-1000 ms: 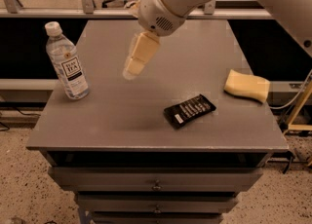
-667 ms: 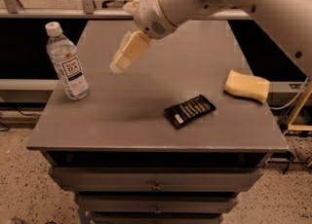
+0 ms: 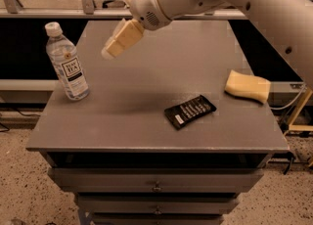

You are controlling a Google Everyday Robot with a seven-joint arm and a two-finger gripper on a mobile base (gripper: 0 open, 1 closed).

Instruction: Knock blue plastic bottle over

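Observation:
The blue plastic bottle (image 3: pixel 67 63) stands upright near the left edge of the grey table (image 3: pixel 146 121). It is clear and pale bluish, with a white cap and a white label with dark text. My gripper (image 3: pixel 108 51) hangs above the table to the right of the bottle, at about the height of its upper half. Its cream fingers (image 3: pixel 122 38) point down and to the left, towards the bottle. A gap remains between the fingertips and the bottle.
A flat black packet (image 3: pixel 190 111) lies right of the table's centre. A yellow sponge (image 3: pixel 247 86) lies near the right edge. Drawers (image 3: pixel 156 182) sit below the tabletop. A dark shelf and metal rails run behind the table.
The gripper has moved left across the table, towards the bottle. The bottle, packet and sponge have not moved.

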